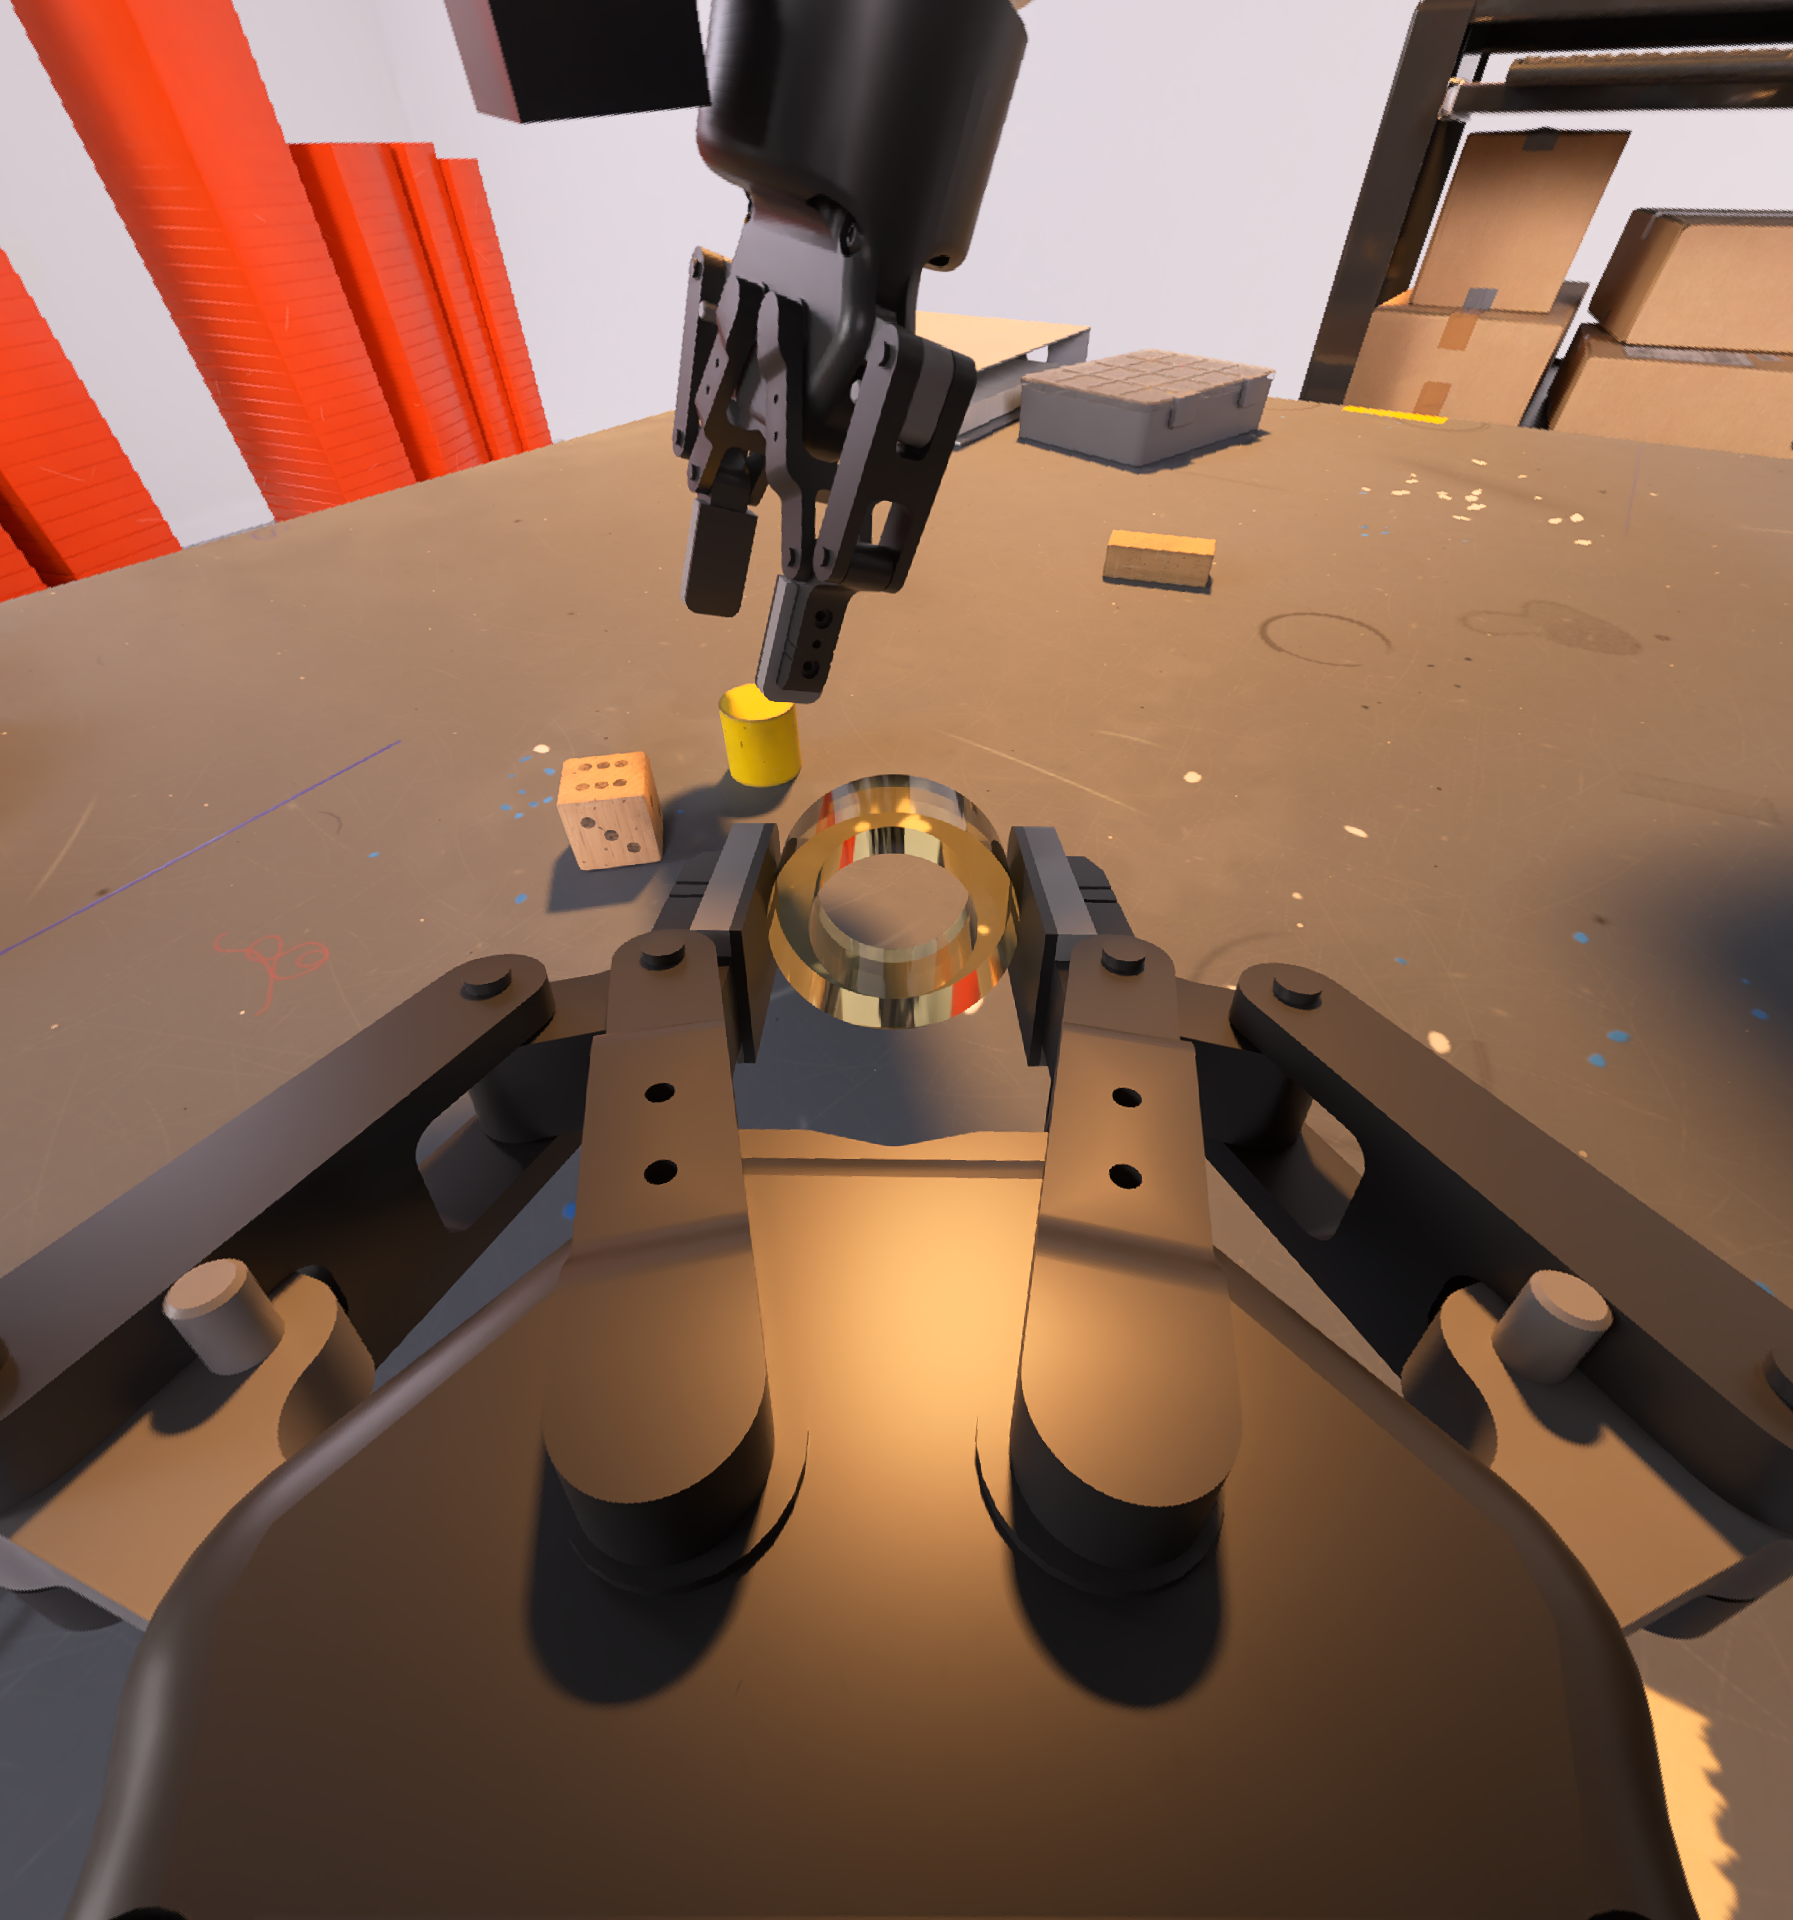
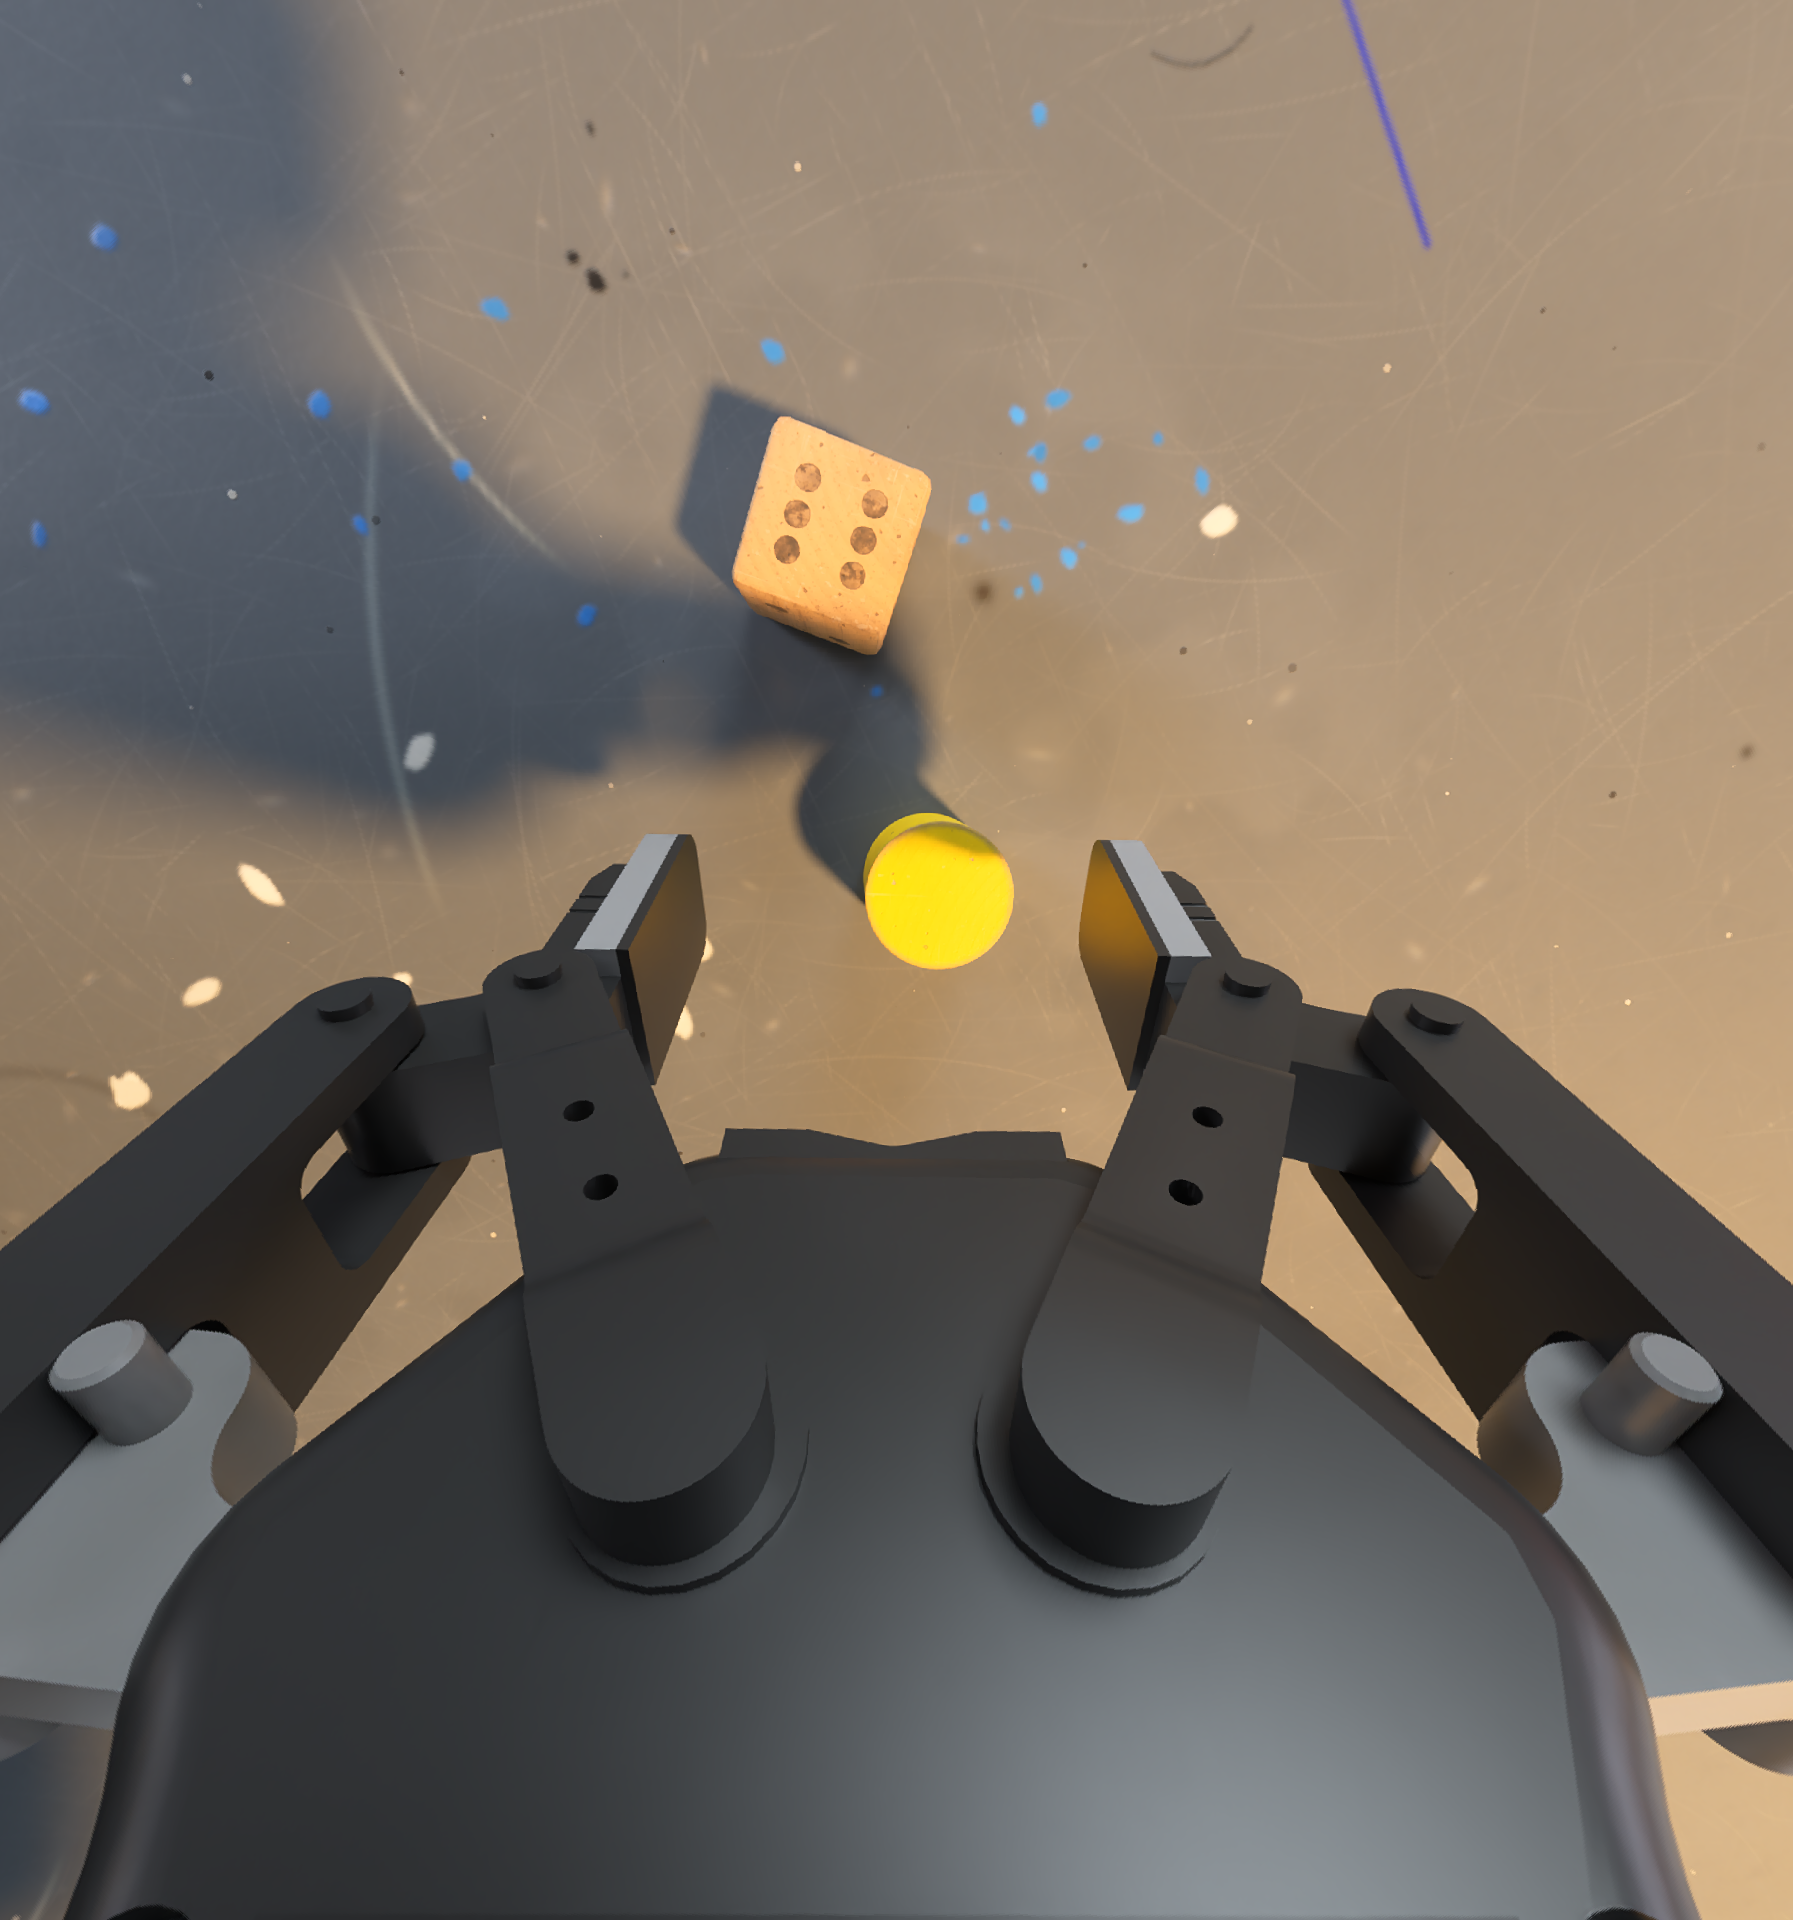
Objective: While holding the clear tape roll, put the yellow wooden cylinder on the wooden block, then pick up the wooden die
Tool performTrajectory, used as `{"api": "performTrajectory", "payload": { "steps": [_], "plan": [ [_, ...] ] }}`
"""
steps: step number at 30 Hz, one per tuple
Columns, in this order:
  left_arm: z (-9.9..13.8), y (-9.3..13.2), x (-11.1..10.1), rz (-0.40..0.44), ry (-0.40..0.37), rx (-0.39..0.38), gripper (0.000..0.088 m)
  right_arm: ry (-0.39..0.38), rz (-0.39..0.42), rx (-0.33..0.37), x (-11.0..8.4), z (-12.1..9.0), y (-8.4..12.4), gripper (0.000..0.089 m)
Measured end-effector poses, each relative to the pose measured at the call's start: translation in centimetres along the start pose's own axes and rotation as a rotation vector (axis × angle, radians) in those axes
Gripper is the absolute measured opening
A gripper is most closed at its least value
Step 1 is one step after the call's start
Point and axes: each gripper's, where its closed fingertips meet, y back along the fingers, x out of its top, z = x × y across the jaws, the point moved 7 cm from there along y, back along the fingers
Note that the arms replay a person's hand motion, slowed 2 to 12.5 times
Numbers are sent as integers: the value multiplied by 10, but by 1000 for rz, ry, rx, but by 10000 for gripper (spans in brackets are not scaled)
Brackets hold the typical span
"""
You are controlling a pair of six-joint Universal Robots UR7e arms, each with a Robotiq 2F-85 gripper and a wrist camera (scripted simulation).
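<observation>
My left gripper is shut on the clear tape roll, an amber see-through ring held above the table. The yellow wooden cylinder stands upright just beyond it. The wooden die lies to the cylinder's left with six pips up. The wooden block lies flat farther back on the right. My right gripper hangs open just above the cylinder. In the right wrist view, the right gripper is open and looks straight down on the cylinder, which sits between the fingertips, nearer the right one. The die lies beyond.
A grey lidded case and a flat tray sit at the table's far edge. Cardboard boxes on a dark rack stand at the back right. Red panels rise at the back left. The brown table is scratched and paint-flecked.
</observation>
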Motion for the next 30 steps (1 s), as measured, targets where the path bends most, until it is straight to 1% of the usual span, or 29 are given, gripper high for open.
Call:
{"api": "performTrajectory", "payload": {
  "steps": [6,10,13,25,28,30],
  "plan": [
    [0,0,-1,4,7,-4,386,-6,-62,10,4,5,-7,639],
    [0,0,-1,6,11,-6,386,-7,-91,32,5,6,-11,628],
    [0,1,-1,7,10,-6,386,-8,-103,42,6,7,-15,626],
    [-3,5,-3,5,11,11,386,-16,-144,38,5,11,-30,626],
    [-4,6,-3,7,15,16,386,-19,-152,40,4,12,-33,608],
    [-5,7,-3,8,18,20,386,-21,-155,43,4,12,-35,570]
  ]
}}
